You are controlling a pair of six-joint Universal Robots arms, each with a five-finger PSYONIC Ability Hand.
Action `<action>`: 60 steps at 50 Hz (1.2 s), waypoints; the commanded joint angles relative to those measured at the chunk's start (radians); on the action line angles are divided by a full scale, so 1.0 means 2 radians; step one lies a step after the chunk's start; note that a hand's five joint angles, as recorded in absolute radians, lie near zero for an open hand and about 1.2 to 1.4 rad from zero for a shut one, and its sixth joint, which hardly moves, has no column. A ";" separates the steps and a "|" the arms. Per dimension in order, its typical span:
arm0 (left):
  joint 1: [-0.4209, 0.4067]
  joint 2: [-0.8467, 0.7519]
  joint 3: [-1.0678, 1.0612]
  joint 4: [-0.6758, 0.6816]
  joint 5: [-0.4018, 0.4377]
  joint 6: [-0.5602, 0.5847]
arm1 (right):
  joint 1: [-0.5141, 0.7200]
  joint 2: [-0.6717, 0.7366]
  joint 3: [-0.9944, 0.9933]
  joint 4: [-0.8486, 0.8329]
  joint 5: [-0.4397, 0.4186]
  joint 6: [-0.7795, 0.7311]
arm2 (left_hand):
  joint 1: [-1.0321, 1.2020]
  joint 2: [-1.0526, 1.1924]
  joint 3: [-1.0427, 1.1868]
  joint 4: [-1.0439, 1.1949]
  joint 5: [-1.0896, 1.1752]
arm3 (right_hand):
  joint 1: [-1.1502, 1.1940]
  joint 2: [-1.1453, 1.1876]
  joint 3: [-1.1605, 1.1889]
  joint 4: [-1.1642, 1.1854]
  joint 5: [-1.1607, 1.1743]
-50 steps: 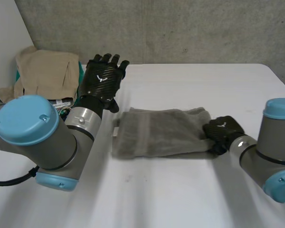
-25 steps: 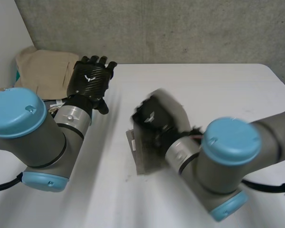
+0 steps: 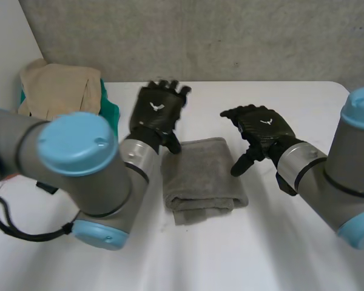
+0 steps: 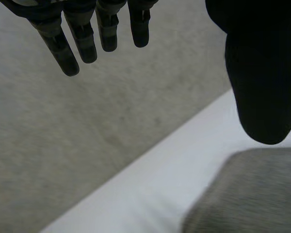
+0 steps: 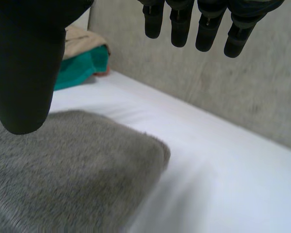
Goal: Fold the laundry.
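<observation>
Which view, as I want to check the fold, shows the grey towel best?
The head view: the whole folded grey towel lies on the white table, all but its far left corner visible, which is behind the left thumb. The left wrist view shows one corner of it; the right wrist view a larger part, with one rounded corner.

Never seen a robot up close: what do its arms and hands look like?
Thick grey arms with round light-blue caps at the joints. The left hand and right hand are black, each with a small white mark on its back.
</observation>
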 commanded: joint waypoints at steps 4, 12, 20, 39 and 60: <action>-0.010 -0.101 0.076 -0.120 0.001 -0.004 | 0.003 0.112 -0.090 0.075 -0.018 -0.008 | 0.012 0.008 0.004 0.011 0.001 | -0.025 -0.020 -0.020 -0.021 -0.024; -0.005 -0.111 0.068 -0.167 -0.006 0.000 | 0.003 0.168 -0.105 0.082 -0.028 -0.041 | 0.013 0.010 0.005 0.012 0.003 | 0.002 0.007 0.007 0.006 0.003; -0.003 -0.102 0.064 -0.198 0.001 0.000 | -0.001 0.130 -0.087 0.072 0.036 -0.097 | 0.016 0.012 0.008 0.015 0.006 | 0.056 0.061 0.061 0.060 0.057; 0.063 0.080 0.021 -0.164 0.279 -0.030 | -0.030 0.017 0.088 -0.026 0.059 0.057 | 0.027 0.023 0.018 0.025 0.016 | -0.007 -0.002 -0.002 -0.003 -0.006; 0.067 0.107 0.011 -0.161 0.320 -0.069 | 0.004 0.106 0.084 -0.096 0.024 0.160 | 0.033 0.029 0.024 0.031 0.022 | 0.030 0.035 0.035 0.034 0.031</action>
